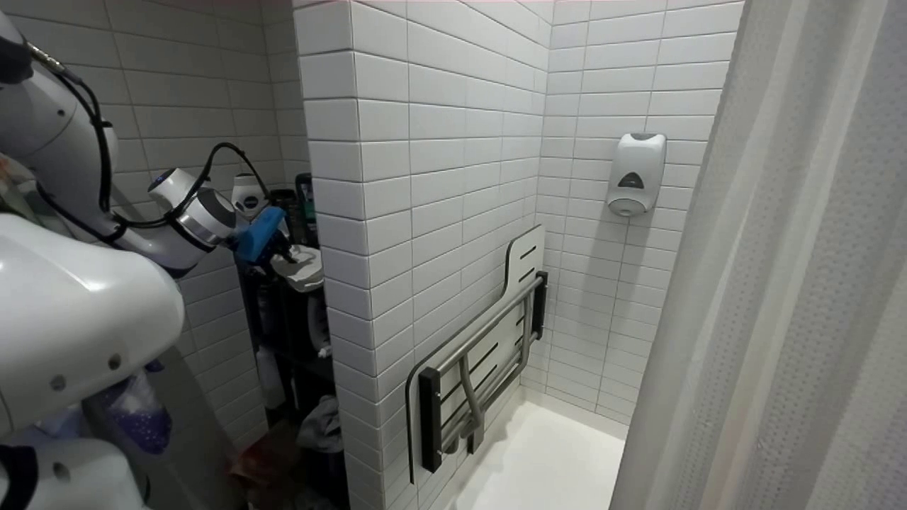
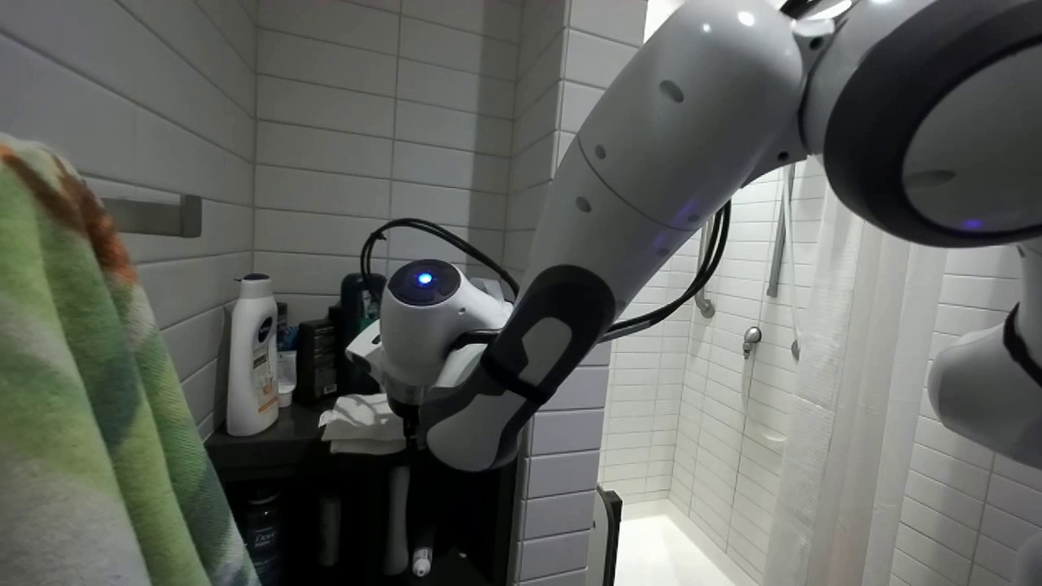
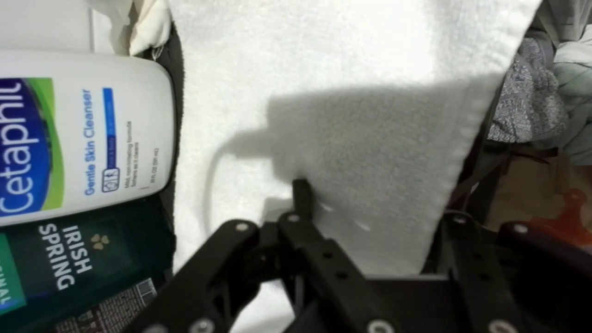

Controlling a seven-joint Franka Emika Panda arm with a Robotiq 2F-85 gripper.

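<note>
A folded white towel lies on top of a dark shelf unit; the towel also shows in both exterior views. My gripper is over it with its jaws apart. One finger has its tip against or just above the towel's surface. The opposite finger stands past the towel's right edge, its tip hard to make out in the dark. Towel fabric shows in the gap, and I see no squeeze on it. In an exterior view the gripper is at the shelf's front, largely dark.
Beside the towel stand a Cetaphil bottle and an Irish Spring bottle. A white Nivea bottle is at the shelf's wall end. A tiled partition borders the shelf. A green towel hangs nearby.
</note>
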